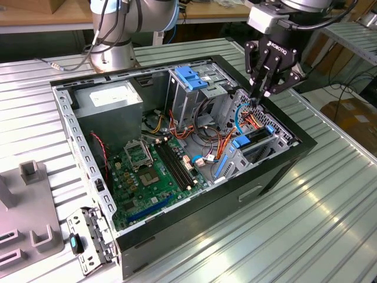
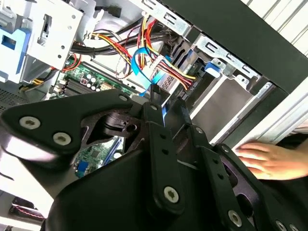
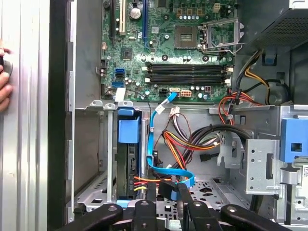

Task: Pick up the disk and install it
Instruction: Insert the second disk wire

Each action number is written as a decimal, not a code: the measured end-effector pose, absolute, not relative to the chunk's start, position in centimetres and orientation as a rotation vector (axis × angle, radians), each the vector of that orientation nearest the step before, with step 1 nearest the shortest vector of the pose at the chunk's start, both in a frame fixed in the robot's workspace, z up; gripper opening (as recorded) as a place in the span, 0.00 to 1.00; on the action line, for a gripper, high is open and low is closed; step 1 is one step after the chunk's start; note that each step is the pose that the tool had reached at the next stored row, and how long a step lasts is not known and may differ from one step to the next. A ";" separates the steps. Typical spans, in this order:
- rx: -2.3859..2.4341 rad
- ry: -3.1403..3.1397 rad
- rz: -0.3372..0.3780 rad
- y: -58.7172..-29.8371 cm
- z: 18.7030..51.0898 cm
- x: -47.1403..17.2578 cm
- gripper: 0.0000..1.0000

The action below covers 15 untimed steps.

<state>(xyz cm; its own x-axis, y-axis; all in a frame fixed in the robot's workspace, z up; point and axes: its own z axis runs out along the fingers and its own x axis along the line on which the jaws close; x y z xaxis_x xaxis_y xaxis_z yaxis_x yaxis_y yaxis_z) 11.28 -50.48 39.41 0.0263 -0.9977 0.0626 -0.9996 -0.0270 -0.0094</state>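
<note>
Exterior view: the gripper [image 1: 259,97] hangs over the open computer case [image 1: 283,162], fingers nearly together among the cables [image 1: 250,115], holding nothing; the disk [image 1: 250,138] sits in its bay. First wrist view: the disk [image 3: 128,159] stands slotted beside the blue cable [image 3: 156,144]. Second wrist view: a hand [image 2: 269,159] rests outside the case.

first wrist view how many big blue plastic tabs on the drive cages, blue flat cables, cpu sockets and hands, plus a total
big blue plastic tabs: 2
blue flat cable: 1
cpu socket: 1
hand: 1
total: 5
</note>
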 end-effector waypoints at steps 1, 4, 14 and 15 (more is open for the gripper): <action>2.223 -2.165 0.080 -50.3 39.3 11.3 0.31; 2.222 -2.163 0.083 -49.8 39.2 11.4 0.31; 2.216 -2.157 0.095 -49.1 38.5 11.5 0.31; 2.215 -2.156 0.097 -49.1 38.4 11.5 0.31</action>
